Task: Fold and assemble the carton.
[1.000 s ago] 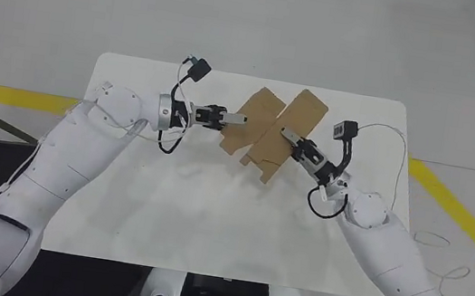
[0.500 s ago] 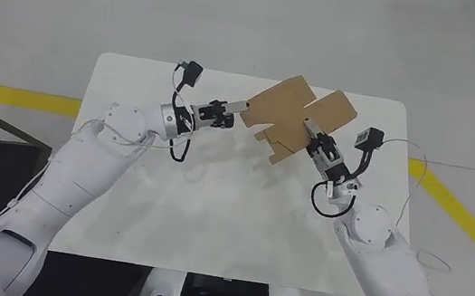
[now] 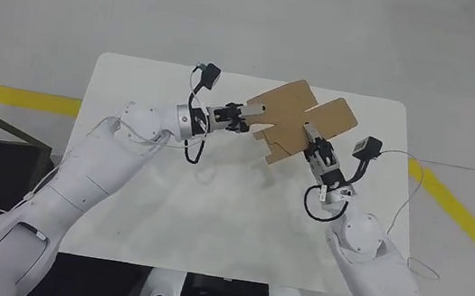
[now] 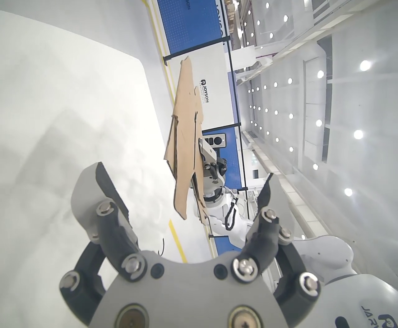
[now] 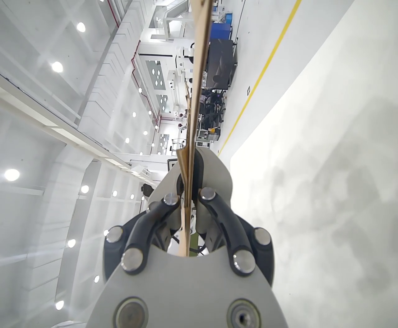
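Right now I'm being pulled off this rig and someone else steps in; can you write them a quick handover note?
Left gripper: open, holding nothing, close to one edge of the carton.
Right gripper: shut on the carton's opposite edge.
Carton: a flat cardboard blank, held up above the far part of the table.
Done: the carton is lifted off the table.
Left: all folding and assembly; no panel looks folded yet.
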Robot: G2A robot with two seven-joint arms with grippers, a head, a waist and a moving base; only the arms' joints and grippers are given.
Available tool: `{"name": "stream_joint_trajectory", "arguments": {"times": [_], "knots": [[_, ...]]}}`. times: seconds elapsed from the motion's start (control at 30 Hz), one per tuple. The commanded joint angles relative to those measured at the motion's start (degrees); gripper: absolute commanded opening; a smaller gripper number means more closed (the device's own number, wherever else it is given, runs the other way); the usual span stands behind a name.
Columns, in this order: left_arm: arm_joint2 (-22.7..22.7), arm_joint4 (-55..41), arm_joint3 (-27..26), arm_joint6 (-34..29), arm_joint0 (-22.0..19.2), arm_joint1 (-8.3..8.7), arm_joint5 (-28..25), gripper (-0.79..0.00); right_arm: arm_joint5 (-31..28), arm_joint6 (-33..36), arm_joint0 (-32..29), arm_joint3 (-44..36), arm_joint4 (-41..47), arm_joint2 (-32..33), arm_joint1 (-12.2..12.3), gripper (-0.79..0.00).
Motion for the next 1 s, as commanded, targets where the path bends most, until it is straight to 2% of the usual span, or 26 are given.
{"name": "stream_joint_trajectory", "arguments": {"times": [0.0, 0.13, 0.17, 0.2, 0.77, 0.83, 0.87, 0.9, 0.93, 0.97], "knots": [[0.51, -0.42, 0.80, -0.19, -0.42, -0.41, -0.13, 0.000, -0.01, -0.07, -0.02, 0.15, -0.42, 0.10, -0.16, -0.785], [0.91, -1.02, 2.39, 0.22, -1.02, -1.12, -0.62, -0.262, 0.07, -0.08, -0.31, 0.24, -1.08, 0.38, -0.49, -0.785], [0.94, -1.12, 2.74, 0.28, -1.12, -1.27, -0.70, -0.366, 0.08, -0.10, -0.40, 0.23, -1.18, 0.46, -0.57, -0.785], [0.97, -1.20, 2.99, 0.24, -1.22, -1.40, -0.78, -0.403, 0.09, -0.14, -0.50, 0.22, -1.29, 0.51, -0.66, -0.785], [-0.36, -0.57, 4.74, 0.38, -1.60, -2.82, -1.70, -0.785, 0.21, 0.39, -0.55, 0.59, -2.36, 1.31, -2.17, -0.785], [-0.66, -0.80, 4.62, 0.23, -1.44, -2.92, -1.76, -0.785, -0.14, 1.08, -0.57, 0.66, -1.71, 1.44, -2.33, -0.785], [-0.82, -0.98, 4.51, 0.01, -1.40, -2.97, -1.84, -0.785, -0.27, 1.41, -0.60, 0.69, -1.45, 1.53, -2.40, -0.634], [-1.00, -1.00, 4.39, -0.24, -1.39, -3.00, -1.90, -0.785, -0.39, 1.64, -0.61, 0.71, -1.21, 1.68, -2.47, -0.446], [-1.19, -1.03, 4.22, -0.44, -1.35, -3.02, -1.95, -0.785, -0.38, 1.92, -0.62, 0.76, -1.14, 1.82, -2.52, 0.000], [-1.42, -1.04, 4.06, -0.58, -1.32, -3.04, -1.98, -0.785, -0.29, 2.27, -0.61, 0.78, -0.92, 1.99, -2.57, 0.000]]}}
